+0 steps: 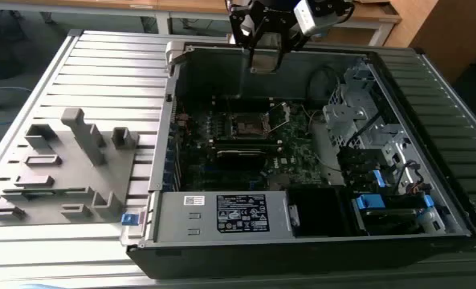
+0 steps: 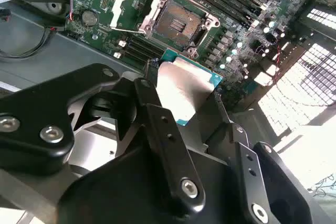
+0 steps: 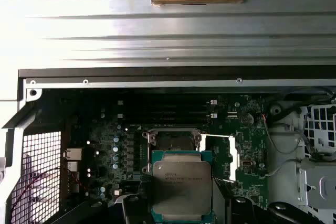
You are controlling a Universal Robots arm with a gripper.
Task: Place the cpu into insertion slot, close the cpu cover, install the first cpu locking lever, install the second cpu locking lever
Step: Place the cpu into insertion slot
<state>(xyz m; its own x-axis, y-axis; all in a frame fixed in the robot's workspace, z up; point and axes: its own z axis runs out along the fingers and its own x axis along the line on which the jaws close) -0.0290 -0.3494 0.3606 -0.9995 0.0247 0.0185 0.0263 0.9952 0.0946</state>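
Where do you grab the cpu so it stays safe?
Likely by two opposite side edges, coming from above, as the gripper holds it. The cpu is thin, flat and square, so its edges give parallel faces and its underside stays free for the socket.

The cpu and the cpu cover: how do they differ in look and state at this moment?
The cpu is a solid dull-grey square; the cpu cover is a bright frame with a cut-out middle. The cpu is held in the gripper, clear of the socket; the cpu cover is swung open beside that empty socket. Both are roughly socket-sized.
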